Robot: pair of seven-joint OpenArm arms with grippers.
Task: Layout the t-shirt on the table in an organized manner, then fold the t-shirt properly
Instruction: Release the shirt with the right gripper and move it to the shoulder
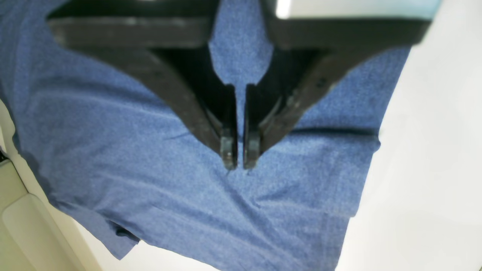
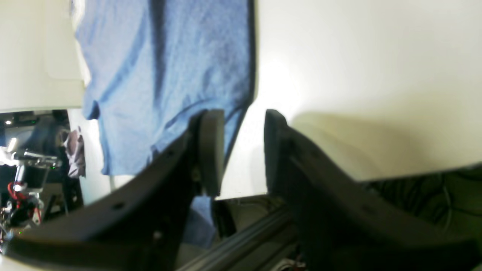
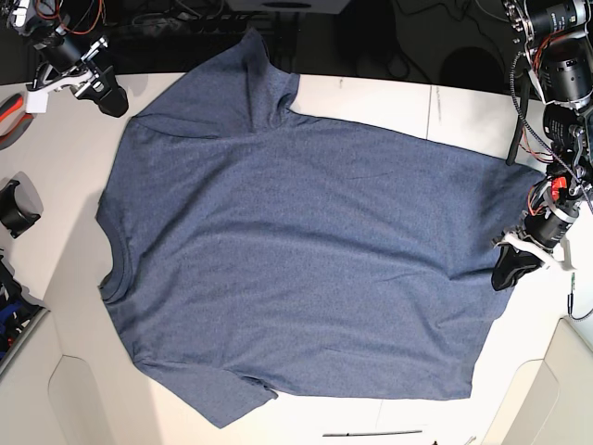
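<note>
The slate-blue t-shirt [image 3: 296, 250] lies spread flat on the white table [image 3: 389, 102], plain side up, collar toward the left and hem toward the right. My left gripper [image 3: 508, 271] hovers at the hem's right edge. In the left wrist view its fingers [image 1: 229, 150] are closed together above the t-shirt [image 1: 113, 150], and wrinkles run out from below the tips. My right gripper [image 3: 104, 91] hovers at the far left corner beside a sleeve. In the right wrist view the right gripper [image 2: 241, 124] is open with nothing between its fingers, and the t-shirt [image 2: 169, 67] edge lies beyond.
Raised white corner panels sit at the front left [image 3: 56, 399] and front right [image 3: 556, 389]. A black round object [image 3: 14, 209] stands on the table's left edge. Cables and gear fill the dark area behind the table [image 3: 371, 37].
</note>
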